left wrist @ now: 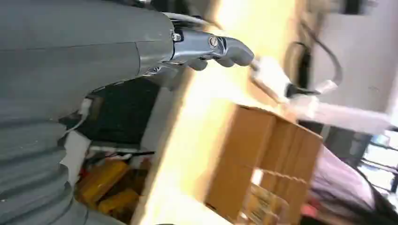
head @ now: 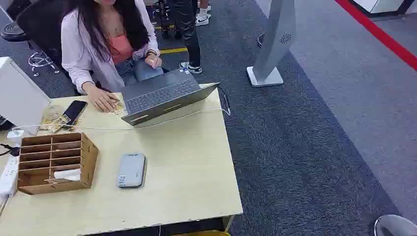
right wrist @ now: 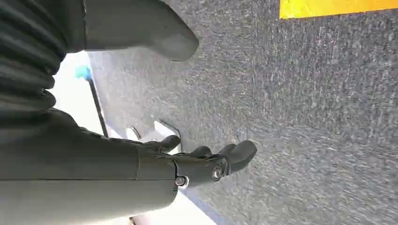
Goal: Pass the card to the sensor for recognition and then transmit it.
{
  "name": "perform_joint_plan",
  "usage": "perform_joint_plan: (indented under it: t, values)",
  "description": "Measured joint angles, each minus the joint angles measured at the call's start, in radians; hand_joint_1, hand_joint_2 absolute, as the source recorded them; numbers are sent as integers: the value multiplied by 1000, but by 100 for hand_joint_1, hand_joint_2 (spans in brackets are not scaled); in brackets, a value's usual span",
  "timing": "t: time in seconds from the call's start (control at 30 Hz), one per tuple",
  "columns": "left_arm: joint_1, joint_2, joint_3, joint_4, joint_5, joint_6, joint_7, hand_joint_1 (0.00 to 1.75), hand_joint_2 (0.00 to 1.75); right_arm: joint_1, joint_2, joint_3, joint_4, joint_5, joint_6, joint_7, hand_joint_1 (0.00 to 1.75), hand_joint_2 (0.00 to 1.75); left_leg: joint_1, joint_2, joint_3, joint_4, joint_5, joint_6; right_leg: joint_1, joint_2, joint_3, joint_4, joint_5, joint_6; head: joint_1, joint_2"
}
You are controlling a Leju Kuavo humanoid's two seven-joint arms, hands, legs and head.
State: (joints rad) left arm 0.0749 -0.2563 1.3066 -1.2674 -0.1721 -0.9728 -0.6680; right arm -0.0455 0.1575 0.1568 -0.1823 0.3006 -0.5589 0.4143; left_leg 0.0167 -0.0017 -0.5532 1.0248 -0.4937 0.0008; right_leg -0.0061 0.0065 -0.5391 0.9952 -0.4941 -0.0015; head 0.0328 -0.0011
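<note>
The head view takes in the grey carpet [head: 314,147] with a red stripe [head: 378,34] at the far right, and a white stand [head: 273,44] on its foot well beyond the worktop [head: 187,187]. On the pale worktop, a person [head: 105,39] sits at the far edge with one hand beside an open laptop [head: 162,96]. A wooden rack [head: 54,162] of slots stands near the left edge, and a white card [head: 66,174] lies in one of its lower slots. The grey sensor [head: 131,170] lies flat just right of the rack, apart from it. A black phone [head: 74,110] lies beyond the rack, and a white cable [head: 147,123] runs across the worktop in front of the laptop.

The left wrist view, blurred, shows the rack [left wrist: 263,164] from close by on the worktop [left wrist: 197,140], and yellow things [left wrist: 101,183] below the worktop's edge. The left hand [left wrist: 211,49] hangs beside that edge with its fingers [left wrist: 234,51] curled in, holding nothing, touching nothing that can be told.

The right wrist view looks down at the carpet [right wrist: 305,117] and a yellow strip [right wrist: 338,7]. The right hand [right wrist: 202,161] hangs there, its fingers [right wrist: 241,152] loosely bent and slightly apart, with the thumb [right wrist: 171,44] well clear of them, empty.
</note>
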Motion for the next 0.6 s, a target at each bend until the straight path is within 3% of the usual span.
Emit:
perform_joint_plan:
  t: [0.13, 0.37, 0.6]
  values:
    - [1, -10, -45, -106, -2, 30, -3, 0, 175, -1, 0, 13, 1, 20, 11, -3, 0, 175, 0, 0, 0, 0, 0, 0, 0, 0, 0, 0, 1, 0, 0, 0]
    - [-13, 23, -185, -213, -6, 206, -4, 0, 175, -2, -1, 34, 2, 48, 36, -23, 0, 175, 0, 0, 1, 0, 1, 0, 0, 0, -1, 0, 1, -1, 0, 0]
    - [-89, 89, -344, -237, -47, 385, 27, 0, 175, -5, -2, 50, 6, 73, 56, -36, 0, 175, 0, 0, 0, 0, 4, -1, 0, 0, -1, 0, 3, -2, 0, 0]
